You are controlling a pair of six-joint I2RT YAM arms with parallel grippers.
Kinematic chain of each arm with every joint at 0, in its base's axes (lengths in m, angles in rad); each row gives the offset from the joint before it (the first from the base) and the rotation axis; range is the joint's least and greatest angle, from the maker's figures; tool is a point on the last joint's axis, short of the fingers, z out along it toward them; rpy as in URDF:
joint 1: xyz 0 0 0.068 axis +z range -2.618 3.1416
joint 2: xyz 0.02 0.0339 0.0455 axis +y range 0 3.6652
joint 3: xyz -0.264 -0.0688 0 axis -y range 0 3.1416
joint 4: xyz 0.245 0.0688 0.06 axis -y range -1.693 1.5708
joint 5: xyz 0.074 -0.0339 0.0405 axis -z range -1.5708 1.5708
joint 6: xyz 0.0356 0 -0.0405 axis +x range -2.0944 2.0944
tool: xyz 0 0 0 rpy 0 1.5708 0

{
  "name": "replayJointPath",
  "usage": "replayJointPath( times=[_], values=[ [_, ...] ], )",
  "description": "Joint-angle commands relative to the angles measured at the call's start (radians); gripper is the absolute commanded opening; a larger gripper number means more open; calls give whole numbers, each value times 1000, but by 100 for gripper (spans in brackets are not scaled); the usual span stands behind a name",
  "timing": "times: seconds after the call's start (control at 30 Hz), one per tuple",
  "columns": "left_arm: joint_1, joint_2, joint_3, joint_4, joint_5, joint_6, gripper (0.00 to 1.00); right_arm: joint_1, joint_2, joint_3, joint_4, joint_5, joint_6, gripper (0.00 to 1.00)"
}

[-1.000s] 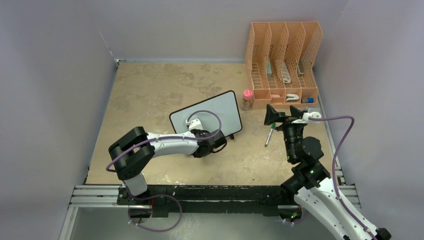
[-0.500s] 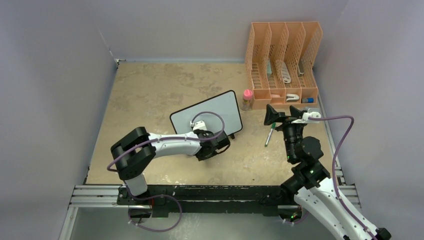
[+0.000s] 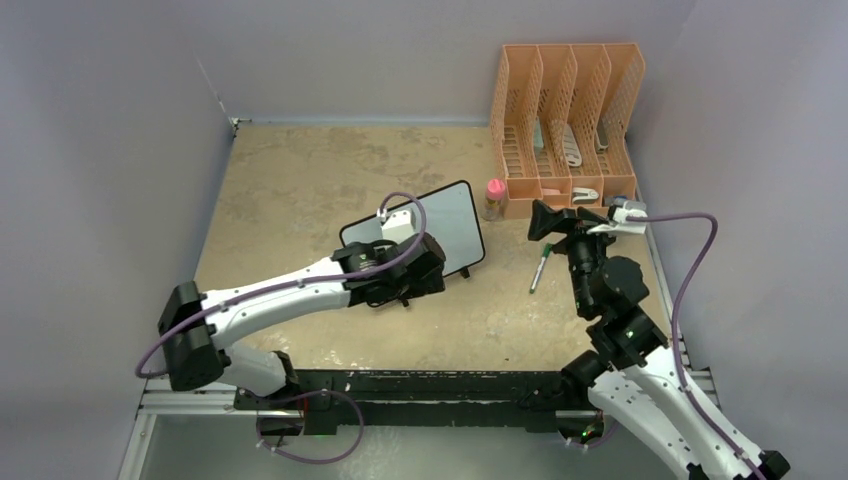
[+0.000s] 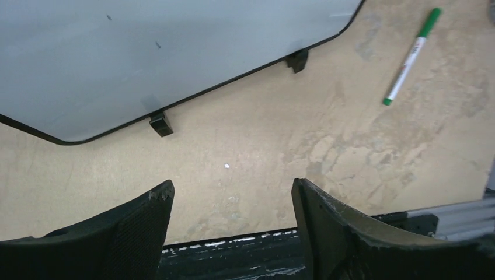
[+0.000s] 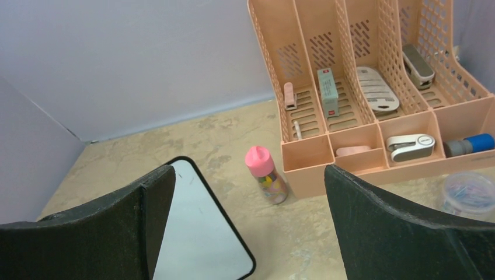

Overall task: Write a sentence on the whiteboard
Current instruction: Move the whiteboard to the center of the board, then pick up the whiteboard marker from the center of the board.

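Note:
The whiteboard [image 3: 455, 225] stands tilted on two small black feet mid-table, its lower edge toward me; it also fills the top of the left wrist view [image 4: 146, 52] and shows in the right wrist view [image 5: 198, 233]. Its face is bare apart from faint specks, so no sentence shows. A white marker with a green cap [image 3: 539, 268] [image 4: 408, 57] lies on the table right of the board. My left gripper [image 3: 398, 290] [image 4: 232, 185] hovers open and empty just in front of the board. My right gripper [image 3: 565, 222] [image 5: 250, 170] hangs wide open above the marker, holding nothing.
A peach file organiser [image 3: 565, 120] [image 5: 362, 87] holding small office items stands at the back right. A pink-capped bottle [image 3: 494, 198] [image 5: 265, 175] sits in front of it. A clear tub of clips [image 5: 470, 192] is at the right. Grey walls surround the table.
My left gripper has opened and risen away from the board's lower edge, and that arm's elbow has swung out left. The right gripper has barely shifted.

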Motion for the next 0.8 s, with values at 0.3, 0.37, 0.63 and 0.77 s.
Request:
replayJointPath(
  times=[0.3,0.37,0.63,0.77],
  values=[
    [261,-292,163,-6,31,564,82,5,312,286,-459,108,451,99],
    [294,-319,195,-18,30,620,83,4,373,310,-520,93,467,99],
    [471,-413,209,-10,61,747,90,-88,538,325,-633,-65,527,99],
    [583,-400,197,5,157,773,91,-240,593,288,-633,-183,490,98]
  ],
)
